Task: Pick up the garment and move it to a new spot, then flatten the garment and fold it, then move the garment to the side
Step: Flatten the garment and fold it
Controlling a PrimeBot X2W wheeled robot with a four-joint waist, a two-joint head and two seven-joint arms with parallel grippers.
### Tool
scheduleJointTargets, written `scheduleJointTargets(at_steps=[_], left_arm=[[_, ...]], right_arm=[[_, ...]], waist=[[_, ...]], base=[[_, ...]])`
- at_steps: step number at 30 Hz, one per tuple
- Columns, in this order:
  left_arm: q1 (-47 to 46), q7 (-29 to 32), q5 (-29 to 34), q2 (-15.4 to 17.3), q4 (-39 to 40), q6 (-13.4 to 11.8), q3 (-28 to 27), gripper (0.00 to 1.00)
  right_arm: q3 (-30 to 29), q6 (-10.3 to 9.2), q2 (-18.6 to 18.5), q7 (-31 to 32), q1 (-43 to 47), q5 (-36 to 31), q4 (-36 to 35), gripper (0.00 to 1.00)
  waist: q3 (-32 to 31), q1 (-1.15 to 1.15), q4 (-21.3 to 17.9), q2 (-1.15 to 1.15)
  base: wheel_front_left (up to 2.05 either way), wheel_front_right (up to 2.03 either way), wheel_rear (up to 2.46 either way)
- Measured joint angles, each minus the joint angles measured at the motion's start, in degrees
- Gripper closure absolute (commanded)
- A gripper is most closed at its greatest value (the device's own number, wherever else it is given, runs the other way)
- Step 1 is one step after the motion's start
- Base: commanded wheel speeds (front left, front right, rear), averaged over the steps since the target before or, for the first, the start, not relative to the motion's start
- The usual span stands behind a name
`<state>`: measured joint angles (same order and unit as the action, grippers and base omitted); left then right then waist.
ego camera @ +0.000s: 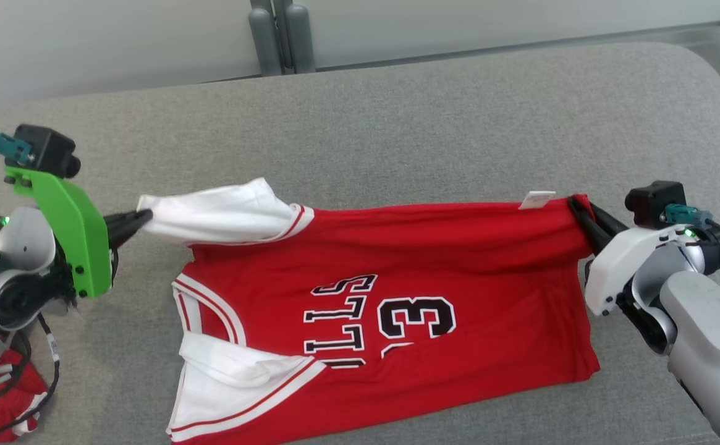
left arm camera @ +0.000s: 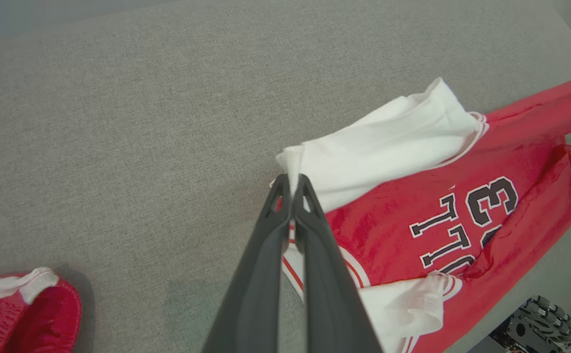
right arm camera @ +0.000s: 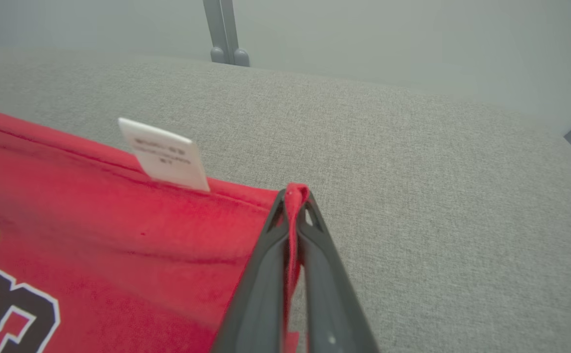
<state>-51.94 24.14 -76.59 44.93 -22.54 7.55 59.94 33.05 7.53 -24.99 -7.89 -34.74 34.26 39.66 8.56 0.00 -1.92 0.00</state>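
Claws, two counted. Left claw [ego camera: 142, 217] is being shown clamped on the white sleeve tip of the garment [ego camera: 397, 296]. Right claw [ego camera: 577, 209] is being shown clamped on the red hem corner at the opposite end, with cloth being pinched between its dark fingers [right arm camera: 265, 255].

Garment, one counted: a red jersey with white sleeves, black lettering and a numeral 3. It is being stretched between the two claws along its far edge, while its near part is being supported by the grey tabletop [ego camera: 397, 123]. The jersey is being placed at the middle of the tabletop, with the left claw at its left end and the right claw at its right end.

Tag [ego camera: 537, 199], one counted: white, being carried on the far edge just beside the right claw.

Second red-and-white cloth [ego camera: 1, 402], one counted, is being seen at the near left, well apart from the jersey.

Arms, two counted: each is being reached in from its own lower corner of the head view, fingers being pointed inward at the jersey.
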Motion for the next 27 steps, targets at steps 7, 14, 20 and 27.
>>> scheduleJointTargets(at_steps=[7, 14, 20, 27], left_arm=[[4.1, 5.8, -5.7, 3.0, 5.9, 0.0, 2.0, 1.0], [6.2, 11.8, -8.6, 4.1, 11.1, -0.4, 4.4, 1.0], [7.8, 15.6, -9.9, 4.2, 13.5, -1.7, 6.3, 1.0], [9.4, 18.2, -12.7, 4.2, 14.8, -2.9, 7.2, 1.0]], right_arm=[[8.0, 0.0, -4.0, 2.0, 0.6, 5.6, -0.7, 1.0], [16.5, 0.0, -7.6, 3.8, -2.0, 9.1, -1.5, 1.0], [23.3, 0.0, -10.0, 4.5, -5.0, 12.1, -1.8, 1.0], [34.0, 0.0, -13.0, 7.2, -8.2, 17.5, -5.4, 1.0]], waist=[[-3.3, 0.0, 2.2, 0.0], [-4.2, 0.0, 3.5, 0.0], [-3.6, 0.0, 3.5, 0.0], [-2.6, 0.0, 3.2, 0.0]], base=[[0.0, 0.0, 0.0], [0.0, 0.0, 0.0], [0.0, 0.0, 0.0], [0.0, 0.0, 0.0]])
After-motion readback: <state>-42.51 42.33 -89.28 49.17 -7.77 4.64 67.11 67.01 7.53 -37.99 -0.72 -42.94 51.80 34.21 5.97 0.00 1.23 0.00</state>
